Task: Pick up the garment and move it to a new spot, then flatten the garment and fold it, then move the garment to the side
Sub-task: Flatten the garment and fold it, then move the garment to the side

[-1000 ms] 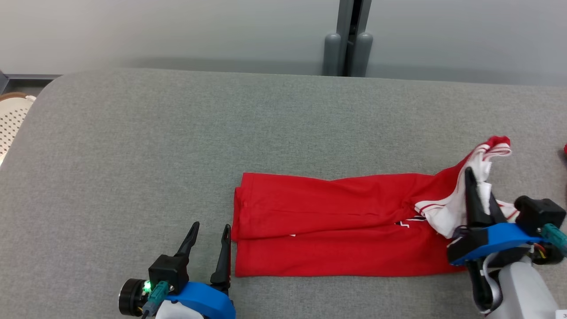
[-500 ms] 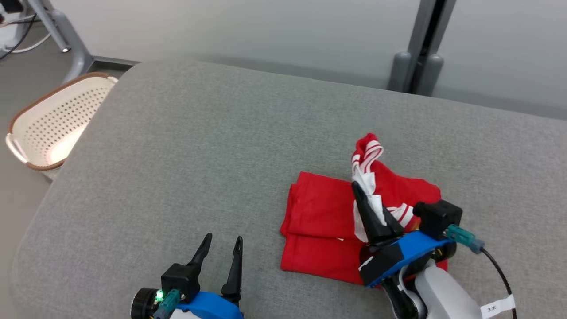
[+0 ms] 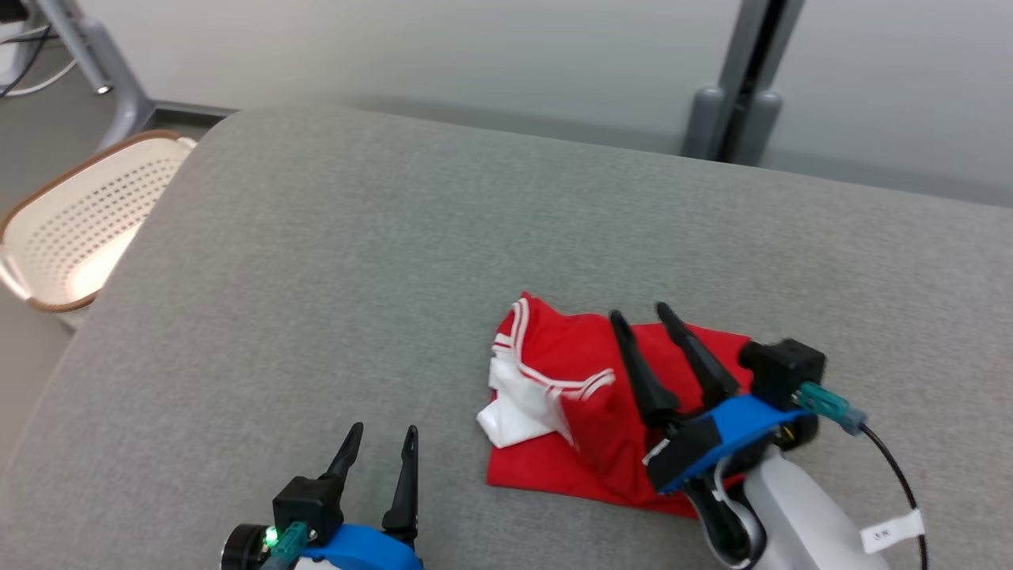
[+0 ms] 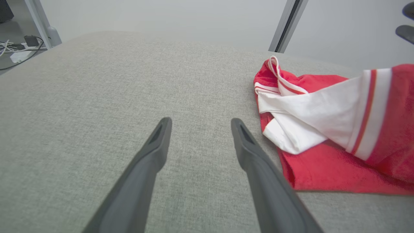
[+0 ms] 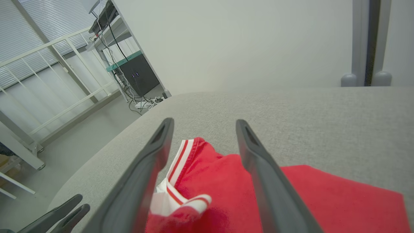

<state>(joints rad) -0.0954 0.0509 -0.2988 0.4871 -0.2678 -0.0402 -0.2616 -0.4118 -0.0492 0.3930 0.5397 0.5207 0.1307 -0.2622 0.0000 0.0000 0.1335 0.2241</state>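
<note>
The garment [image 3: 586,404] is red with white striped trim, folded into a compact bundle on the grey padded table [image 3: 396,261]. Its white sleeve end lies loose on top at the left [image 3: 514,408]. My right gripper [image 3: 639,317] hovers over the bundle's right half, open, nothing between its fingers; the right wrist view looks down on the garment [image 5: 233,187] between them. My left gripper [image 3: 381,431] is open over bare table just left of the bundle, apart from it. In the left wrist view the garment [image 4: 323,129] lies to the right of the left gripper [image 4: 200,121].
A cream perforated laundry basket [image 3: 71,229] stands on the floor beyond the table's left edge. A grey post [image 3: 736,87] rises behind the table. A railing and a desk with cables [image 5: 129,64] stand off to the side in the right wrist view.
My right gripper carried the garment's raised end leftward over the rest, then opened and let it drop, so the garment is folded shorter. The head camera turned left meanwhile.
</note>
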